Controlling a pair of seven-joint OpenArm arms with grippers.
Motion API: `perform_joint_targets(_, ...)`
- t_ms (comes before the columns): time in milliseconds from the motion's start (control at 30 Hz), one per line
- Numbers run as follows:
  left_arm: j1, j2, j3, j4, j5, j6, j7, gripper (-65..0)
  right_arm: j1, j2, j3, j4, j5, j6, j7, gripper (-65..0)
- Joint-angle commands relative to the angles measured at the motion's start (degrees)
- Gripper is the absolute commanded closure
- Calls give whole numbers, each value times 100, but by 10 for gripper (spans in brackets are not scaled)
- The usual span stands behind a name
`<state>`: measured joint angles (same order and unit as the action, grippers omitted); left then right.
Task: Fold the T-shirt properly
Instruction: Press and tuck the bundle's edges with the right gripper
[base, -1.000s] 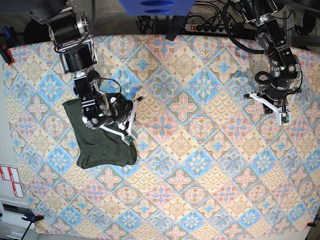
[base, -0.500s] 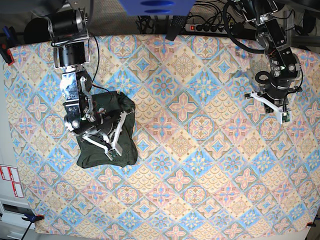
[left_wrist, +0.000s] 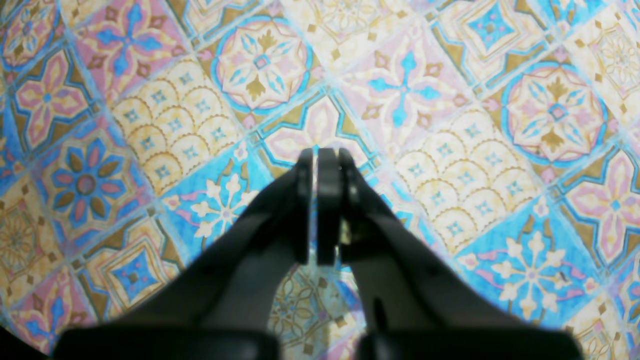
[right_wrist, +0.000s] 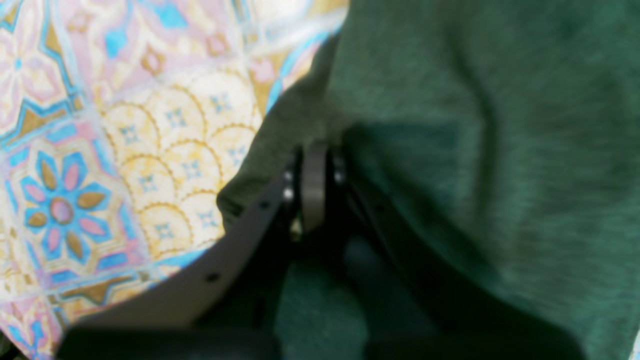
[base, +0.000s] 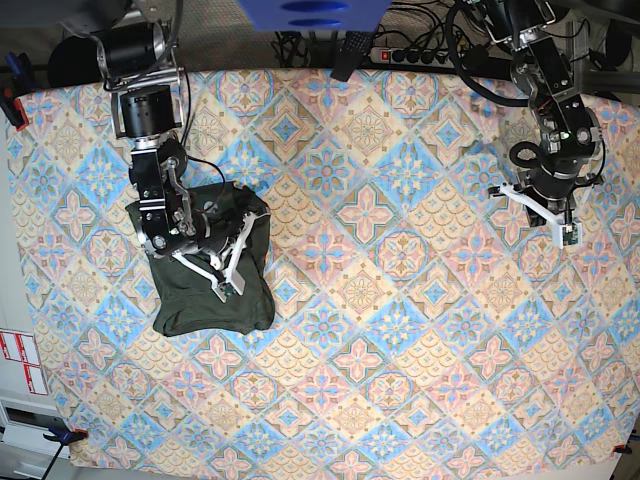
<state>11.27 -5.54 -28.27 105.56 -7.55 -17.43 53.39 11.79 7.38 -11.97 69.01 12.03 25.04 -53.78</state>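
Two arms, one garment. The T-shirt lies as a compact folded bundle at about 9 o'clock on the patterned cloth, long axis roughly 12-to-6. The right gripper sits directly on it, jaws pressed together; the wrist view shows green knit bunched around the tips, but whether a fold is pinched I cannot tell. The left gripper, jaws pressed together on nothing, hovers over bare cloth at 3 o'clock, well apart. Judgement: right arm is far nearer.
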Motion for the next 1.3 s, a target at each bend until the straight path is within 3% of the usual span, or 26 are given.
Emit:
perform_joint_targets(0, -50, -39, 1, 121, -32, -11, -95, 0, 135, 5, 14, 92, 76, 15, 116, 0)
perform_joint_targets(300, 117, -66, 106, 121, -586, -20, -95, 0, 118, 5, 14, 162, 93, 15, 90, 0)
perform_joint_targets(567, 196, -83, 106, 121, -665, -20, -95, 0, -50, 40, 67, 1226, 85, 15, 81, 0)
perform_joint_targets(1267, 407, -66, 115, 121, -673, -28, -95, 0, -23, 436, 190, 347, 67, 15, 512, 0)
